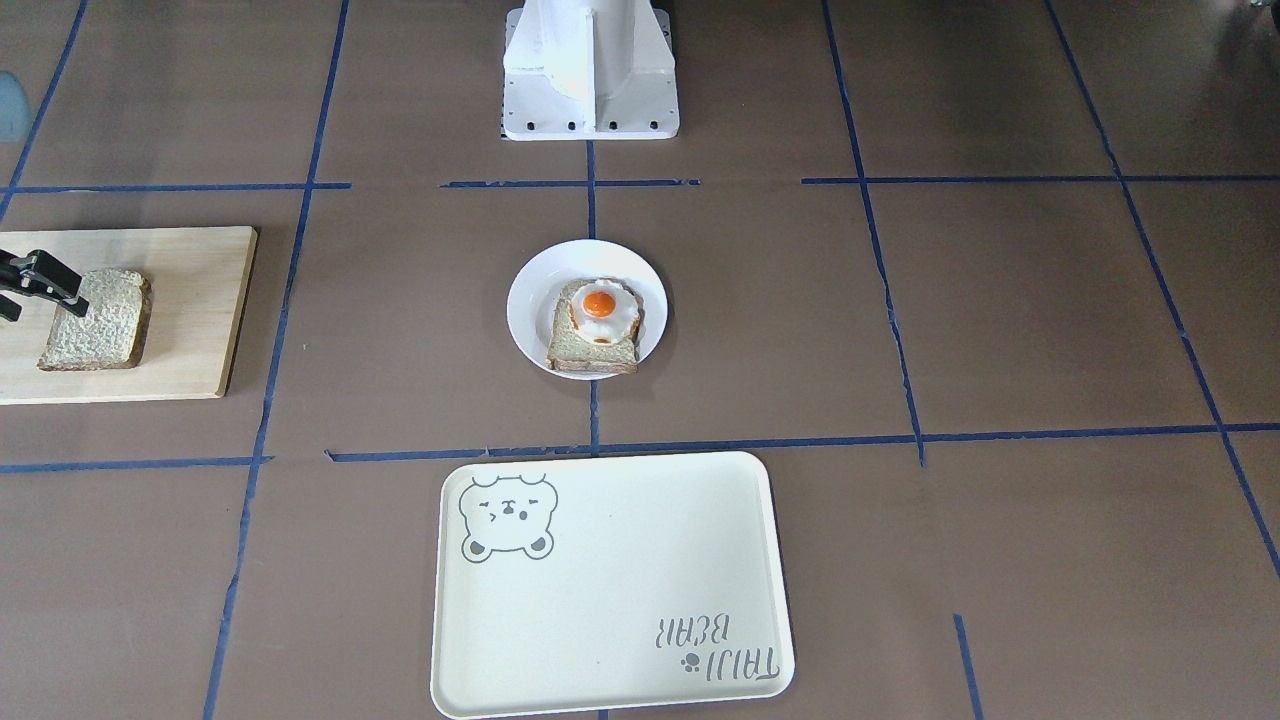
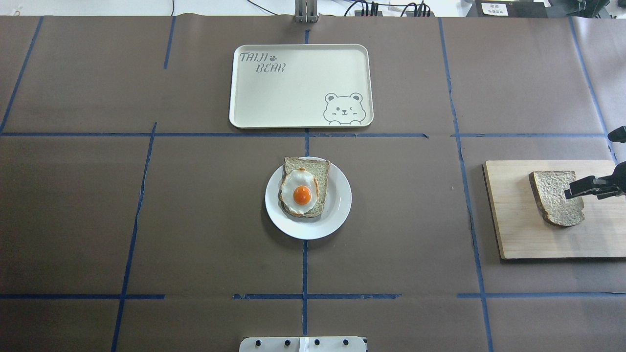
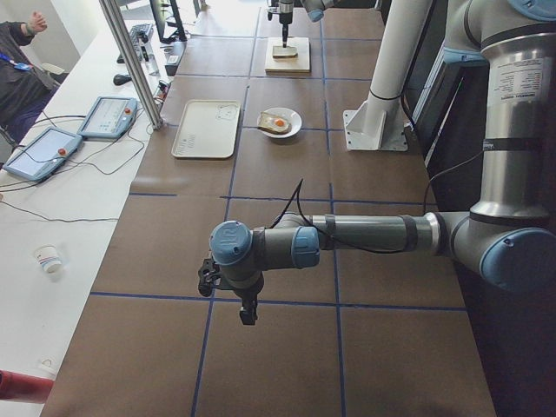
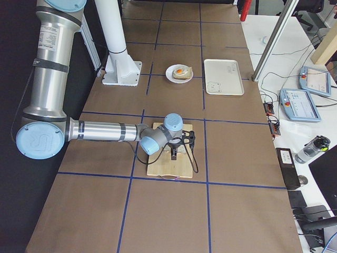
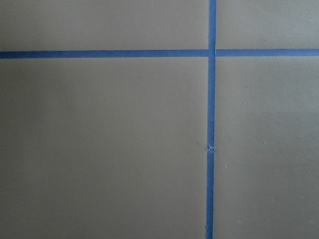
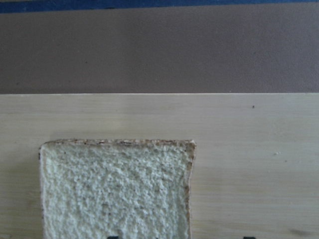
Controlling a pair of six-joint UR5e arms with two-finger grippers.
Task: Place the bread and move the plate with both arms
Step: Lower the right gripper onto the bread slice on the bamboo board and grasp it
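Observation:
The bare bread slice [image 1: 97, 322] lies flat on a wooden board [image 1: 190, 310] at the table's right end; it also shows in the overhead view [image 2: 557, 197]. My right gripper [image 1: 45, 295] hovers just above it, open. In the right wrist view, one fingertip is over the bread [image 6: 117, 189] and the other is over bare board. The white plate [image 2: 337, 205] sits at the table's centre and holds a slice topped with a fried egg [image 2: 302, 193]. My left gripper [image 3: 246, 308] hangs over bare table far to the left; I cannot tell whether it is open or shut.
The cream bear tray [image 2: 293, 93] lies beyond the plate on the far side. The white robot base [image 1: 590, 70] stands on the near side. Blue tape lines grid the brown table cover. The left wrist view shows only table and tape.

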